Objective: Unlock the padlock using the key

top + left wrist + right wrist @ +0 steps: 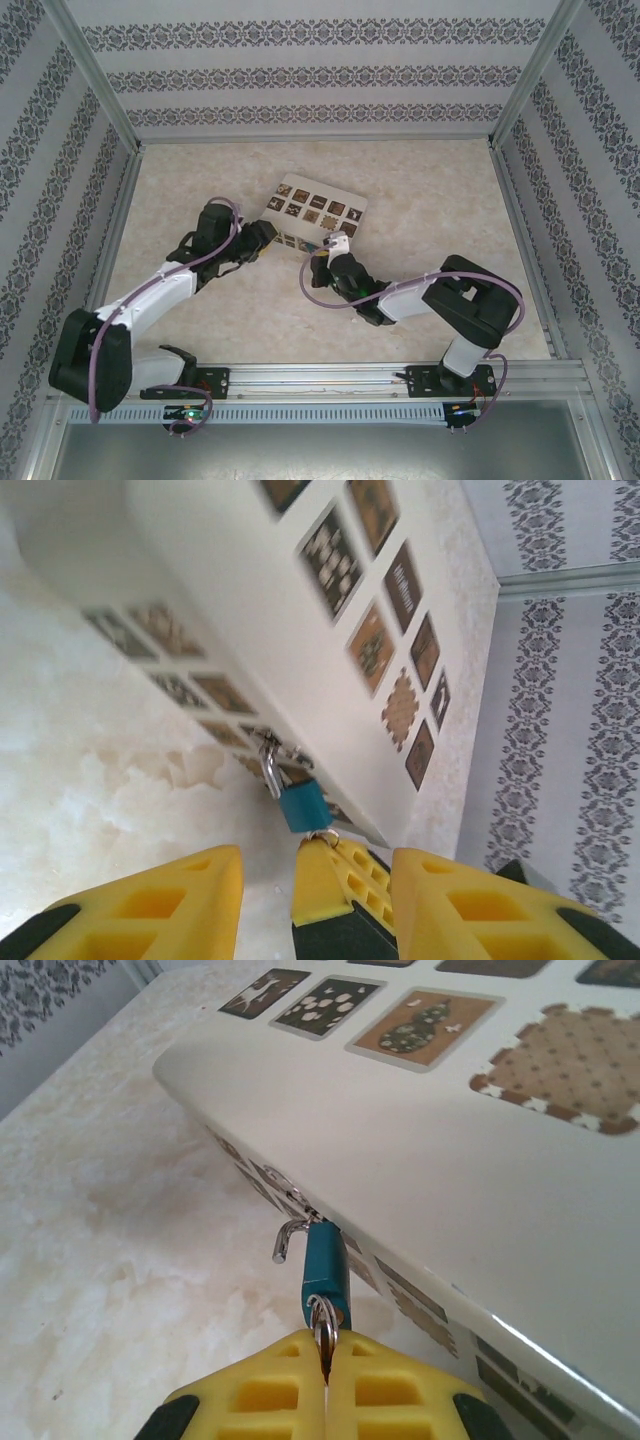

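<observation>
Right gripper (323, 1348) is clamped tight, its yellow fingers pressed together on the key (323, 1328), a thin sliver of metal with a small ring sitting right at the fingertips. Straight ahead of those tips, and joined to them by the key, hangs the padlock (325, 1268). Its blue body is upright and its bottom end faces the gripper. Just beyond the body, the silver shackle (288, 1238) hooks up into the lower edge of the white box (450, 1160). One leg of the shackle looks clear of the body, sticking out on the gripper's left.

Over on the left wrist view, the left gripper (315, 852) stands with its two yellow fingers spread apart and nothing pinched between them. The right gripper's closed fingers poke up in the gap. The padlock sits just past the left gripper's fingertips, centred ahead and not touching either finger. The box looms above and beyond both grippers, and the pale marbled counter (120, 1260) lies beneath.
</observation>
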